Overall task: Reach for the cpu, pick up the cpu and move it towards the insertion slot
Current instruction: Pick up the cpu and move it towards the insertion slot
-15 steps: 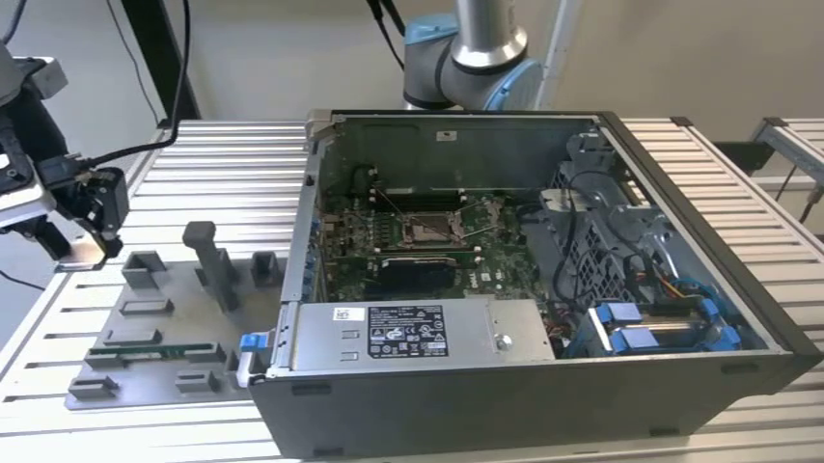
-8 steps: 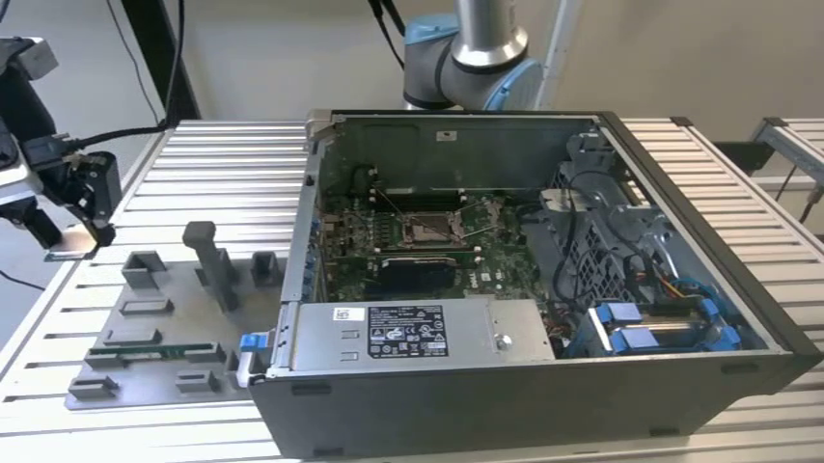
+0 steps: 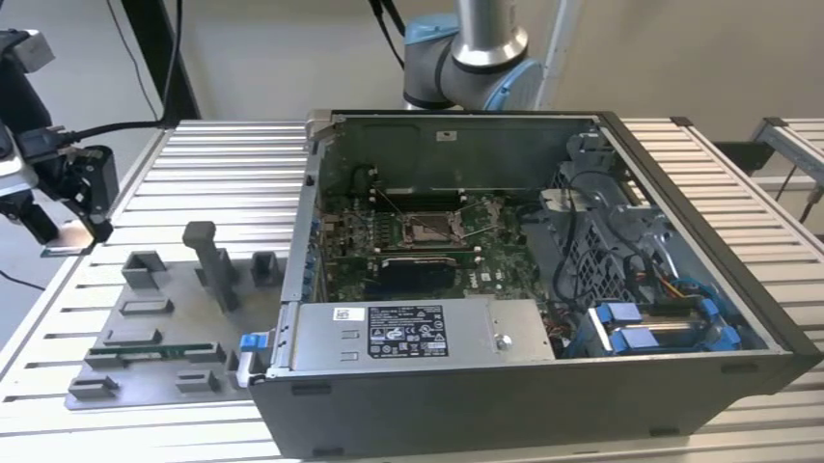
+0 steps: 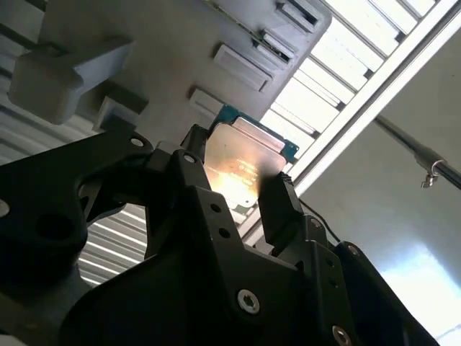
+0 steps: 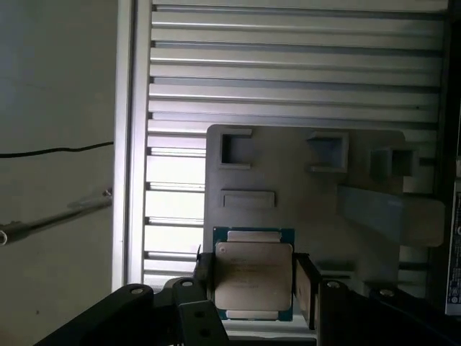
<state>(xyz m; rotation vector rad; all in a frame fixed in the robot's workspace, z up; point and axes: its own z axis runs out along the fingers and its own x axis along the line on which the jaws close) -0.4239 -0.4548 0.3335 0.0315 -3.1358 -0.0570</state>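
My pincer (image 3: pixel 68 230) sits at the exterior view's left edge, about mid-height in the frame, and it is closed on the cpu (image 5: pixel 253 277). In both wrist views the two black fingers (image 5: pixel 306 285) press on opposite edges of the chip. Its pale silvery face is turned toward the cameras, with a thin green-blue border showing round that face. The chip lies flat between the fingers, tilted to neither one.

Beyond the cpu in the first wrist view is the grey fixture plate (image 5: pixel 288 180), with square pockets and raised blocks, lying on the ribbed metal bench (image 5: pixel 288 65). In the second wrist view the chip stands apart from that plate, so I hold it clear of the plate; how high, I cannot tell.

In the exterior view the same plate is in the lower left of the frame, with a long green memory stick (image 3: pixel 139 353) lying in it near its front edge. The open computer case (image 3: pixel 515 405) stands in the middle and toward the exterior view's right. On the motherboard (image 3: pixel 342 260) inside it, the insertion slot (image 3: pixel 429 229) shows its shiny square frame and tan-grey centre, near the middle of the frame. The cpu and the slot are well apart, with the case's wall and much of the plate between them. My arm (image 3: pixel 470 48) rises behind the case at the top centre.
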